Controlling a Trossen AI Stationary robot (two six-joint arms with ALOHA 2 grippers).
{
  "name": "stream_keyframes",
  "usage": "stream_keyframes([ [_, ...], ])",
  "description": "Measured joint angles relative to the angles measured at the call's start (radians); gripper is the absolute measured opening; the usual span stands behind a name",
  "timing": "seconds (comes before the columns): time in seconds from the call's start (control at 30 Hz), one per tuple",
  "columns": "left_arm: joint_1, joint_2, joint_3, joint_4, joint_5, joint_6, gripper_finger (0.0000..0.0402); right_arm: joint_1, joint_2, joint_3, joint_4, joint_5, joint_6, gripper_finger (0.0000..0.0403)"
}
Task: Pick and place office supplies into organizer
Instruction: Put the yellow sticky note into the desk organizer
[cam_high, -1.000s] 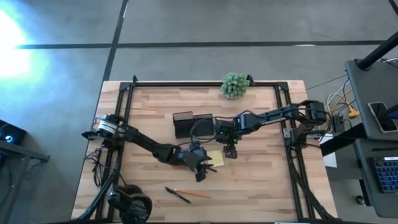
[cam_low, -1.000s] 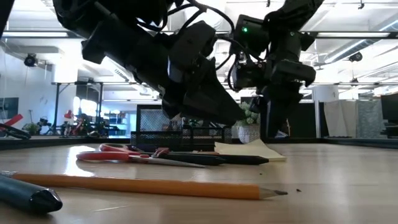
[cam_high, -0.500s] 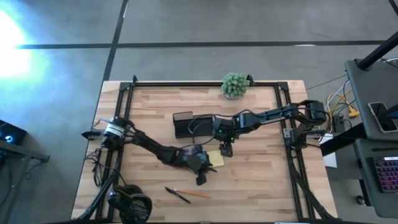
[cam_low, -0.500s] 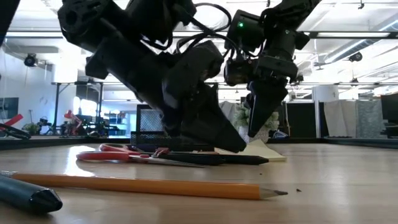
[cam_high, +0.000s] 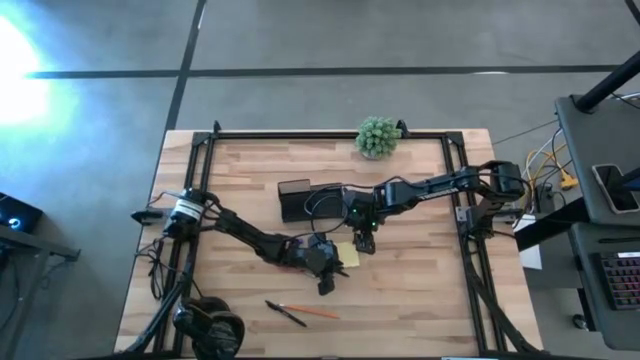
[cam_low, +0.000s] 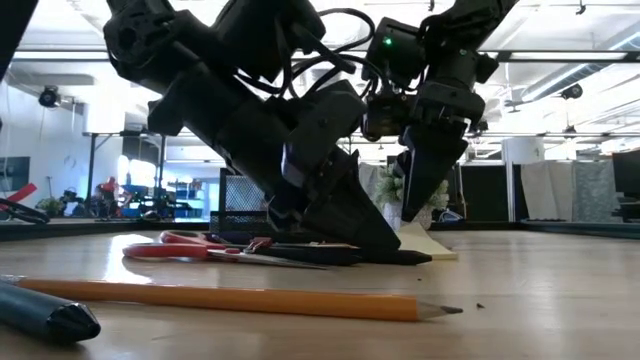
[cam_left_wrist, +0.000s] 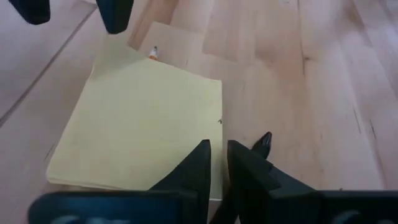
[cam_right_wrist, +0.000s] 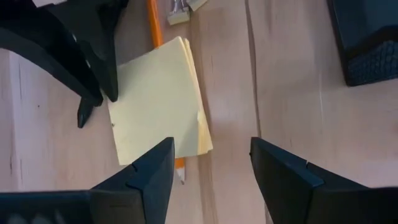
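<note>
two end effectors meeting over the yellow sticky-note pad

high view: the left end effector (cam_high: 326, 277) is reaching onto the pad (cam_high: 347, 255) mid-tabletop (cam_high: 420, 290), the right end effector (cam_high: 366, 243) is hanging just beside it, and the black organizer (cam_high: 296, 199) is sitting behind. low view: red-handled scissors (cam_low: 190, 247) are lying behind a pencil (cam_low: 230, 297). left wrist view: the fingers (cam_left_wrist: 198, 167) are standing narrow at the pad's edge, gripping a black pen. right wrist view: the fingers (cam_right_wrist: 152, 168) are spreading wide above the pad.
</note>
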Motion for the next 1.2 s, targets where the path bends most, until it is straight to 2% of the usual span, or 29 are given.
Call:
stream_keyframes([
  [0.37, 0.036, 0.001, -0.009, 0.000, -0.026, 0.003, 0.0040, 0.000, 0.001, -0.046, 0.076, -0.034, 0.003, 0.0201],
  [0.6, 0.060, 0.003, -0.001, 0.001, -0.019, 0.009, 0.0040, -0.001, 0.001, -0.104, 0.206, 0.004, -0.029, 0.0201],
  [0.77, 0.061, 0.003, -0.001, 0.001, -0.030, 0.008, 0.0040, -0.012, 0.028, -0.123, 0.212, 0.055, -0.081, 0.0201],
  [0.97, 0.061, 0.003, -0.007, 0.006, -0.031, 0.001, 0.0040, -0.019, 0.086, -0.097, 0.215, 0.050, -0.072, 0.0201],
  [1.2, 0.061, 0.003, -0.002, 0.000, -0.032, 0.002, 0.0040, -0.020, 0.083, -0.053, 0.175, 0.014, -0.072, 0.0192],
])
